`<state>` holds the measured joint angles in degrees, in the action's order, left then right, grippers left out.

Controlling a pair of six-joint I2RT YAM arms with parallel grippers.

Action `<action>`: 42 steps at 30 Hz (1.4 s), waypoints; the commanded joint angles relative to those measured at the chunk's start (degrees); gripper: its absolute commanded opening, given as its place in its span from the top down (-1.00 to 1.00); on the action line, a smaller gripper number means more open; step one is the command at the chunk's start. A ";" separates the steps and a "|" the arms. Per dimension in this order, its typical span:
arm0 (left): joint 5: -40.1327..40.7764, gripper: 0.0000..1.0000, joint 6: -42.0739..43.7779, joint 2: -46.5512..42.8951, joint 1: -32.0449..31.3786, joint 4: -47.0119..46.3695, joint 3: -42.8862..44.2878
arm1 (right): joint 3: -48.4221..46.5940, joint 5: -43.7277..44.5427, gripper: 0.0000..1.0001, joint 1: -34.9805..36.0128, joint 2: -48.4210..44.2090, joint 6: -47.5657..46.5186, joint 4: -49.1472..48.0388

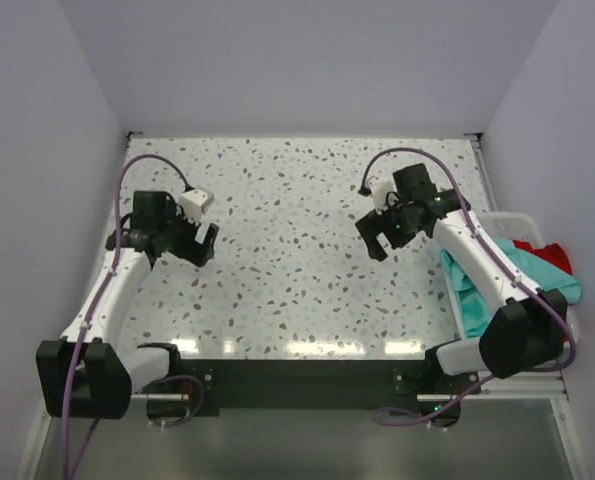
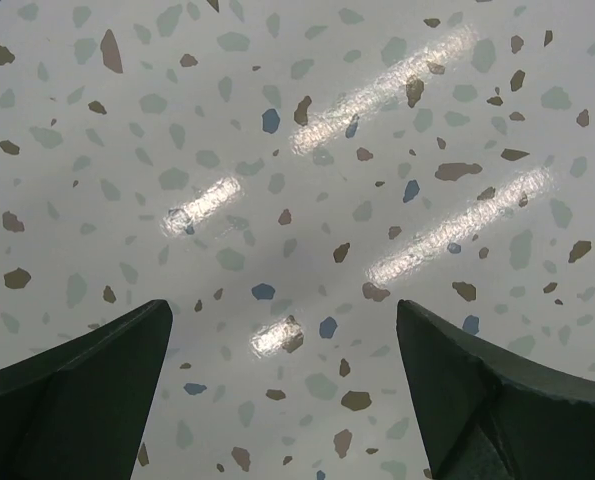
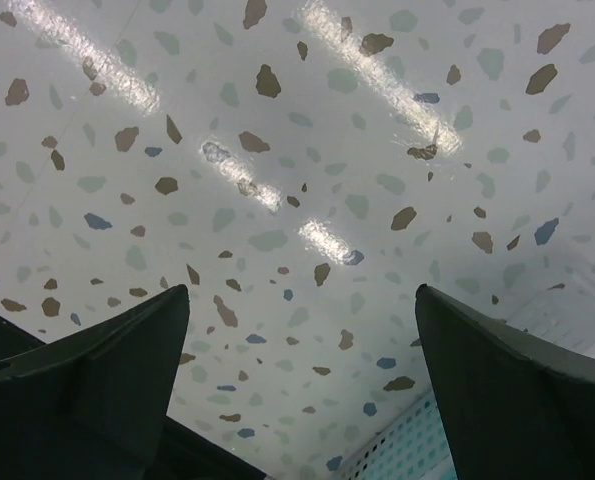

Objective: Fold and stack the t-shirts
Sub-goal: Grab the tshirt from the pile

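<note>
No text, label, brand, number or sign can be read in any view.

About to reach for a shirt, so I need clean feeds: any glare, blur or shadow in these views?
Top external: evenly lit and sharp, faint reflections along the near edge of the table, the right arm partly hiding the teal t-shirt. Left wrist: bright glare streaks on the table, fingers dark but crisp. Right wrist: similar streaks, fingers dark.

The tabletop is white, speckled with brown, grey-green and blue flecks. The teal t-shirt and red t-shirt are plain. The basket is white. The left pincer and right pincer are black.
</note>
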<state>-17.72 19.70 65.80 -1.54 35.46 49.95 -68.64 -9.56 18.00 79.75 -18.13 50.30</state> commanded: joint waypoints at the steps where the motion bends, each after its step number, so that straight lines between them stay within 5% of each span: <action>1: -0.74 -1.00 0.52 -0.50 -0.13 -0.74 2.60 | -4.30 2.51 -0.97 -0.16 -2.31 -1.64 4.36; 5: -5.30 -1.00 0.16 0.56 -0.22 0.92 5.15 | -10.18 1.14 -0.97 -4.97 -4.25 -4.19 8.92; 9: -7.25 -1.00 0.07 0.91 -0.30 1.19 6.29 | -19.93 -2.39 -0.97 -19.88 -2.84 -10.33 19.71; 18: -7.77 -1.00 1.83 3.01 -0.57 2.15 7.88 | -18.64 -0.11 -0.97 -43.20 1.37 -29.67 28.80; 34: -8.30 -1.00 0.69 4.60 -0.66 1.45 7.70 | -5.36 3.58 -0.97 -45.68 7.79 -31.44 16.76; 37: -8.56 -1.00 0.60 4.77 -0.66 1.19 7.53 | -5.27 3.41 -0.66 -45.68 7.71 -31.70 17.37; 38: -8.74 -1.00 0.60 4.86 -0.57 1.10 7.53 | -5.36 3.06 -0.24 -45.68 7.79 -31.62 17.81; 42: -9.35 -1.00 0.16 5.30 -0.66 0.84 7.44 | -5.71 2.10 0.65 -45.77 8.58 -30.83 19.48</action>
<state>-25.21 20.49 70.67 -1.72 36.93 56.27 -74.22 -7.05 -27.77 88.07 -49.15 69.04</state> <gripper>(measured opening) 0.997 0.260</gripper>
